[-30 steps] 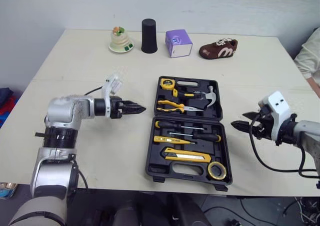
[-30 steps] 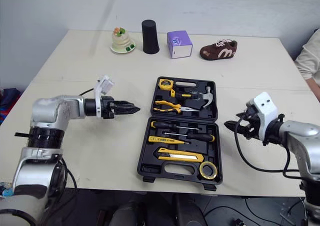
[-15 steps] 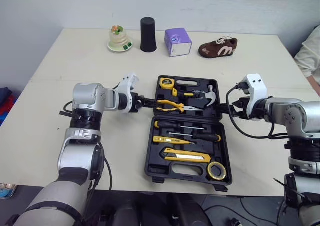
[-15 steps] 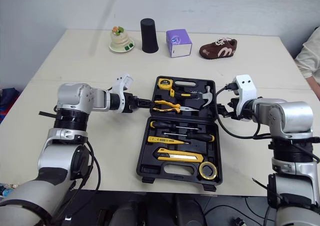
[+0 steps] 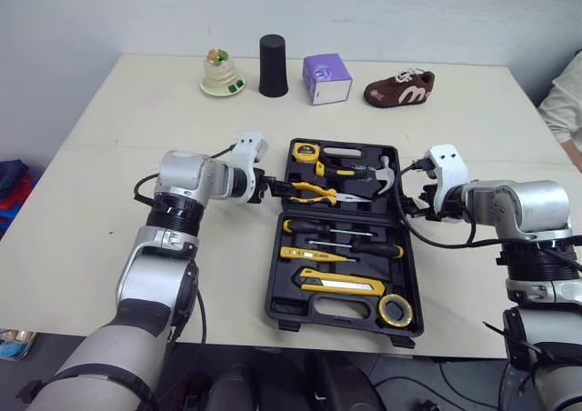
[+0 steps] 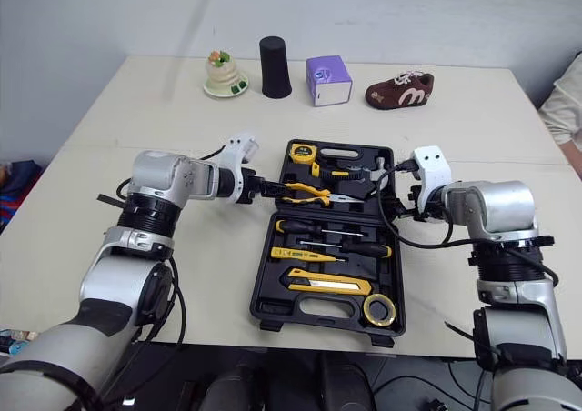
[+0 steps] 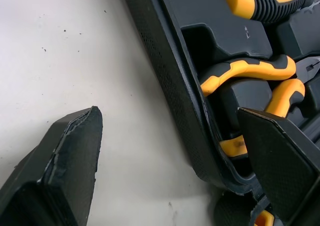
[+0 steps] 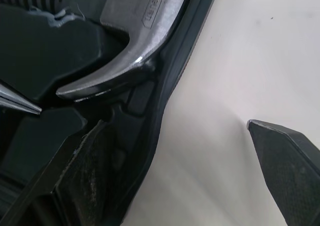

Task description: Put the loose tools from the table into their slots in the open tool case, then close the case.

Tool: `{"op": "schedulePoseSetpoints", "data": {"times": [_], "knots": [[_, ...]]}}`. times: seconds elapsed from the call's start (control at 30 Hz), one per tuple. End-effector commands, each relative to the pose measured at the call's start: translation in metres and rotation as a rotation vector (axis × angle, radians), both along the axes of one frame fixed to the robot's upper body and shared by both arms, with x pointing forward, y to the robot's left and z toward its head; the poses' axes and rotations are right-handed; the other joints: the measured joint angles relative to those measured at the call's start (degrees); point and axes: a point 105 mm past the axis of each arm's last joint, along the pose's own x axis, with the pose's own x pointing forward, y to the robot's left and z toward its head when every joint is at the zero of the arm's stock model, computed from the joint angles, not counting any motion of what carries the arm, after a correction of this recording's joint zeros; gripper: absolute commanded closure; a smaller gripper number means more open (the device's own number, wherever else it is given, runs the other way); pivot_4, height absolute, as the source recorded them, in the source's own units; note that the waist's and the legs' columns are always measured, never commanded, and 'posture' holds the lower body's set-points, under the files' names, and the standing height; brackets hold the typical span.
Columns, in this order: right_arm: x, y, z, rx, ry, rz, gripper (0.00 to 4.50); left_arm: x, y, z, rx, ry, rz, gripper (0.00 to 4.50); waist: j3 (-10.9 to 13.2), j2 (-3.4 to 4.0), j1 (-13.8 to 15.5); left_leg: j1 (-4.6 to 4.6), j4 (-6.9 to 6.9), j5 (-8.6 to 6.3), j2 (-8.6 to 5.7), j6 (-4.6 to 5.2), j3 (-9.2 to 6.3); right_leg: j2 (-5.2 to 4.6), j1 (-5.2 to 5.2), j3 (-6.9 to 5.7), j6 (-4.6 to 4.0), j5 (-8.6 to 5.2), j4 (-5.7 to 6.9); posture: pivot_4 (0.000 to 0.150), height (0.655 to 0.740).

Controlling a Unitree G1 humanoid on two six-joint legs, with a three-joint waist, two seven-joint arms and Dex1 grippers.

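The black tool case (image 5: 275, 284) lies open in the middle of the table. Its lid half holds a tape measure (image 5: 305, 152), yellow-handled pliers (image 5: 314, 191) and a hammer (image 5: 377, 176). The near half holds screwdrivers (image 5: 341, 230), a yellow utility knife (image 5: 341, 285) and a tape roll (image 5: 394, 309). My left gripper (image 5: 277, 186) is open at the lid's left wall, one finger over the table and one over the pliers (image 7: 250, 71). My right gripper (image 5: 406, 206) is open at the lid's right wall, beside the hammer head (image 8: 135, 41).
Along the table's far edge stand a small figure on a dish (image 5: 222, 73), a black cup (image 5: 271, 65), a purple box (image 5: 326, 78) and a brown shoe (image 5: 398, 88). A person's sleeve (image 5: 566, 102) shows at the right edge.
Both grippers have come in from the table's sides to the lid half of the case, left to its left wall, right to its right wall. The case has not moved.
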Motion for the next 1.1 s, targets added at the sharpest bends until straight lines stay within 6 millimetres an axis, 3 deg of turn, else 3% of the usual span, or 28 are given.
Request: {"op": "schedulePoseSetpoints", "data": {"times": [0.03, 0.13, 0.23, 0.3, 0.4, 0.47, 0.53, 0.6, 0.67, 0.87, 1.1], "knots": [[0.005, 0.002, 0.011, -0.042, -0.038, 0.006, 0.09, -0.005, -0.003, -0.020, 0.052, 0.085, 0.013, 0.04, 0.0, 0.03, -0.1, 0.03, 0.00, 0.00, 0.00, 0.00, 0.00, 0.00, 0.03, 0.00, 0.00, 0.00, 0.00, 0.150, 0.7339], [0.006, 0.004, 0.010, -0.035, -0.037, 0.006, 0.09, -0.003, -0.004, -0.020, 0.046, 0.092, 0.032, 0.04, 0.0, 0.05, -0.1, 0.07, 0.02, 0.01, -0.01, 0.02, -0.01, 0.00, 0.08, 0.00, 0.01, 0.01, 0.00, 0.150, 0.7339], [0.005, 0.004, 0.007, -0.037, -0.032, 0.008, 0.00, -0.006, -0.006, -0.027, 0.074, 0.104, 0.019, 0.73, 0.0, 0.05, -0.1, 0.08, 0.02, 0.02, -0.03, 0.03, -0.05, -0.02, 0.12, -0.02, 0.01, 0.01, 0.00, 0.150, 0.7339], [0.004, 0.005, 0.007, -0.034, -0.029, 0.011, 0.00, -0.008, -0.008, -0.030, 0.081, 0.116, 0.010, 1.65, 0.0, 0.05, -0.2, 0.09, 0.00, 0.02, -0.02, 0.02, -0.05, -0.01, 0.12, -0.01, 0.01, 0.01, 0.00, 0.150, 0.7339], [0.003, 0.009, 0.005, -0.013, -0.021, 0.024, 0.88, -0.015, -0.014, -0.038, 0.093, 0.144, -0.015, 2.88, 0.0, 0.05, -0.2, 0.08, -0.04, 0.01, -0.01, 0.02, -0.05, 0.00, 0.12, -0.02, 0.01, 0.01, -0.07, 0.150, 0.7339], [0.002, 0.013, 0.003, 0.004, -0.016, 0.041, 1.83, -0.022, -0.018, -0.046, 0.100, 0.182, -0.026, 3.79, -0.1, 0.11, -0.3, 0.10, -0.06, 0.01, -0.01, 0.01, -0.03, 0.00, 0.13, -0.01, 0.01, 0.01, -0.08, 0.150, 0.7339], [0.001, 0.015, 0.002, 0.004, -0.015, 0.046, 2.84, -0.026, -0.021, -0.050, 0.114, 0.186, -0.038, 4.25, -0.1, 0.17, -0.3, 0.15, -0.07, 0.01, 0.01, 0.00, -0.04, 0.02, 0.16, -0.01, 0.01, 0.01, -0.07, 0.150, 0.7339], [0.000, 0.016, 0.001, 0.006, -0.012, 0.045, 3.81, -0.027, -0.022, -0.050, 0.112, 0.178, -0.041, 4.37, -0.1, 0.19, -0.3, 0.29, -0.12, 0.01, 0.02, -0.04, -0.02, 0.03, 0.26, 0.00, 0.00, 0.00, -0.08, 0.150, 0.7339], [0.000, 0.014, 0.001, -0.001, -0.017, 0.042, 4.34, -0.026, -0.023, -0.047, 0.103, 0.161, -0.039, 4.38, -0.1, 0.19, -0.1, 0.41, -0.14, 0.00, -0.01, -0.03, 0.00, 0.01, 0.38, 0.05, 0.00, 0.00, -0.09, 0.150, 0.7339], [0.002, 0.013, 0.006, -0.009, -0.071, 0.027, 4.44, -0.021, -0.029, -0.026, -0.011, 0.085, -0.041, 4.38, -0.1, 0.18, 0.0, 0.46, -0.19, 0.00, -0.03, -0.02, -0.01, -0.01, 0.46, 0.04, 0.00, 0.00, -0.16, 0.150, 0.7339], [0.006, 0.024, 0.029, -0.132, -0.297, 0.135, 4.45, 0.004, -0.021, 0.023, -0.055, -0.308, -0.032, 4.38, -0.1, 0.21, -0.1, 0.46, -0.17, 0.05, -0.08, 0.01, 0.01, -0.05, 0.46, 0.06, 0.08, 0.05, -0.15, 0.150, 0.7339]]}}
